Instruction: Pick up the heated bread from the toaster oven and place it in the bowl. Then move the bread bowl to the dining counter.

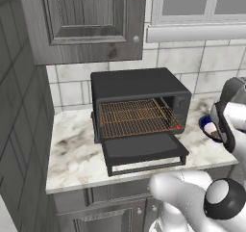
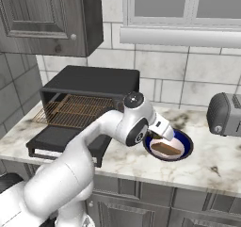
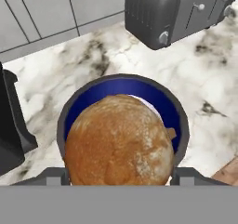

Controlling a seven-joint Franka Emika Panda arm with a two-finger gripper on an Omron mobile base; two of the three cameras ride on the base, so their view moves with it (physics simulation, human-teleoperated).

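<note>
The heated bread [image 3: 118, 139], a round brown-crusted slice, sits between my gripper's [image 3: 120, 174] two fingertips and touches both. It hangs low over the bowl [image 3: 123, 77], whose dark blue rim and white inside show around it. From the right base view my gripper [image 2: 162, 136] reaches down into the bowl [image 2: 187, 146] with the bread [image 2: 165, 149] lying tilted just under it. The black toaster oven [image 1: 139, 86] stands to the left with its door dropped open and its copper rack [image 1: 137, 118] bare. The dining counter is out of view.
A dark-grey slot toaster [image 2: 226, 114] stands on the marbled counter [image 2: 207, 167] just right of the bowl. The open oven door [image 1: 144, 149] juts toward the counter's front edge. Tiled wall and a window sill [image 2: 179, 35] are behind, a wall cabinet [image 1: 81, 19] above the oven.
</note>
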